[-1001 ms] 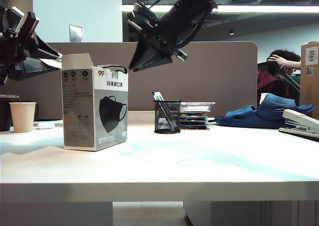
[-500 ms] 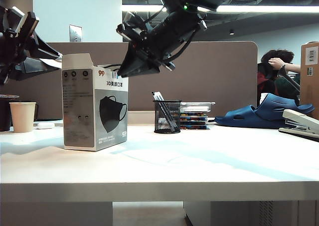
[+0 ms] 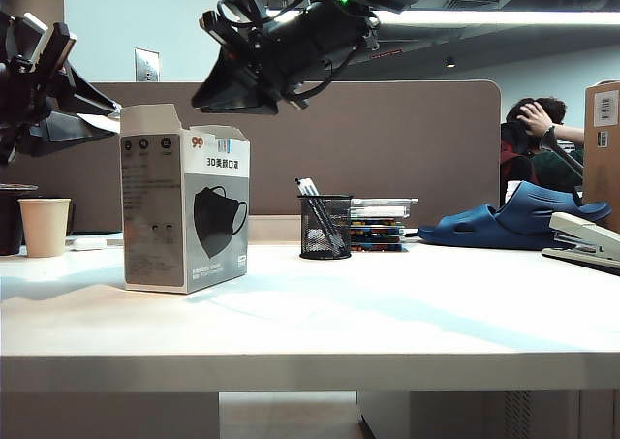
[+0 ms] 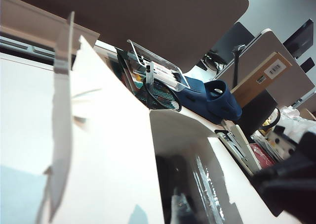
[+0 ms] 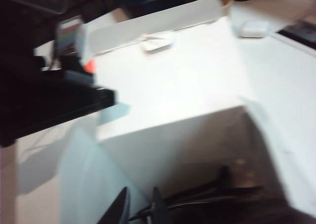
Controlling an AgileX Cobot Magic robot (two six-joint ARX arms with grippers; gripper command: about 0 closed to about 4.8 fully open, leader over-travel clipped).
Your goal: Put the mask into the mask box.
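Your right gripper (image 3: 208, 95) hangs above the open top of the mask box (image 3: 184, 202), tips aimed down toward the left of the exterior view. Its wrist view looks straight into the carton: the mask (image 5: 212, 197) lies dark at the bottom of the opening with thin ear loops showing, so I judge it already inside. The right gripper's tips (image 5: 139, 209) look close together with something still between them; the picture is blurred, so treat that as likely, not certain.

Your left gripper (image 3: 102, 119) sits just beside the box's upper left corner at the raised flap (image 4: 61, 110). Its jaws stand part open; whether it pinches the flap cannot be told.

Step in hand, by my reading: let go and clear the right arm off the box. Lift straight up; do not sweep sideways, since a loop could snag and the tall carton may tip toward the mesh pen cup (image 3: 325, 226)
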